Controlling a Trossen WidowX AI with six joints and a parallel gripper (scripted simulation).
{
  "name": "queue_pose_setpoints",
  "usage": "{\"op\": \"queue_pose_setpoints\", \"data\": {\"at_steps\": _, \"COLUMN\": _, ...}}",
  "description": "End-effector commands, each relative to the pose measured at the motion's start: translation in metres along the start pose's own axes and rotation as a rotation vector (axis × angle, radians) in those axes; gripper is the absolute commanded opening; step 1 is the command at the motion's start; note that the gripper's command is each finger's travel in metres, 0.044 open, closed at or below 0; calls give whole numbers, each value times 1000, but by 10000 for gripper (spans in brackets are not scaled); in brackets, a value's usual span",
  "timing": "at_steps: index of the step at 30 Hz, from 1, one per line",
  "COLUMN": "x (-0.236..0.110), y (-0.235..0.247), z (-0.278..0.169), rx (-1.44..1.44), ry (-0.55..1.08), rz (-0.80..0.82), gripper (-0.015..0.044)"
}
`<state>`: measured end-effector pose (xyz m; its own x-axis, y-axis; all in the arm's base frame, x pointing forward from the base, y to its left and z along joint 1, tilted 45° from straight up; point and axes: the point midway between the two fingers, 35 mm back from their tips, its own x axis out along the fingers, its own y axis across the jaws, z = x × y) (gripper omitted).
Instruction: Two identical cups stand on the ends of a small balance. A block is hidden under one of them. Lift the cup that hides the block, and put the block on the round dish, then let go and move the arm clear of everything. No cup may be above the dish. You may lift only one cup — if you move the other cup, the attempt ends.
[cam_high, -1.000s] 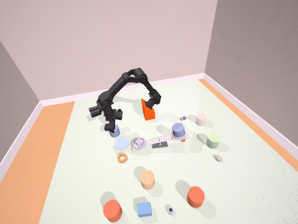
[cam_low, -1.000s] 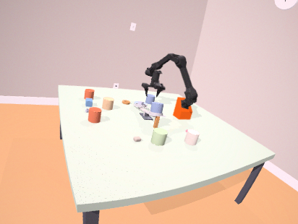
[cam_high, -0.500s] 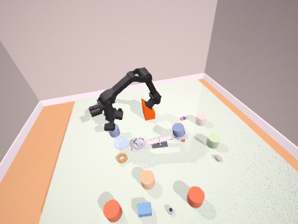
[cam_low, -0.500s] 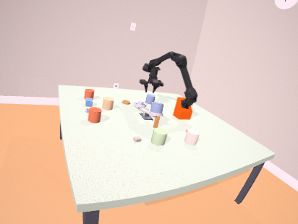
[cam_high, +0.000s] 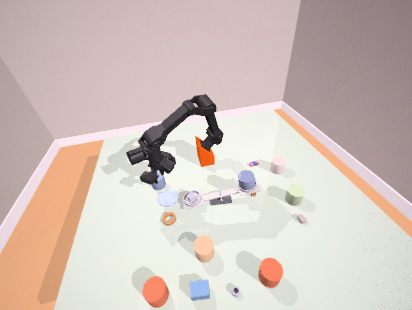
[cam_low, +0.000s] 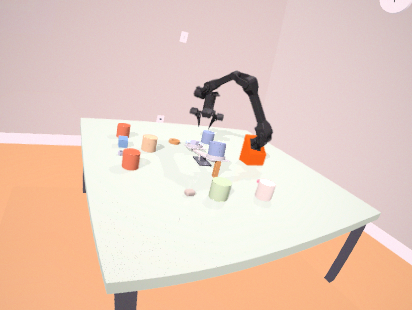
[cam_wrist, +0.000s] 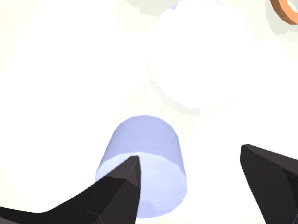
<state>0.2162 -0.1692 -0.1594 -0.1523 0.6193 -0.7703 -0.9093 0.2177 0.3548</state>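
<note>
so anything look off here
One cup is off the balance. It sits on the table beside the dish, under the open gripper. The other cup sits on its end.

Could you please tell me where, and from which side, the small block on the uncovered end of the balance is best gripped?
Probably from straight above, fingers closing across the pale block's opposite sides. It sits low on the balance's bare end, so only its upper part is free. Its exact shape is too small to tell. The open gripper must keep off the covered cup.
</note>
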Motion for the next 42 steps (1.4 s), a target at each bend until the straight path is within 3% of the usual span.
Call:
{"op": "queue_pose_setpoints", "data": {"at_steps": 1, "x": -5, "y": -4, "z": 12, "rx": 143, "ry": -4, "rz": -9, "gripper": 260}}
{"op": "queue_pose_setpoints", "data": {"at_steps": 42, "x": -10, "y": -22, "z": 122, "rx": 1554, "ry": -53, "rz": 39, "gripper": 260}}
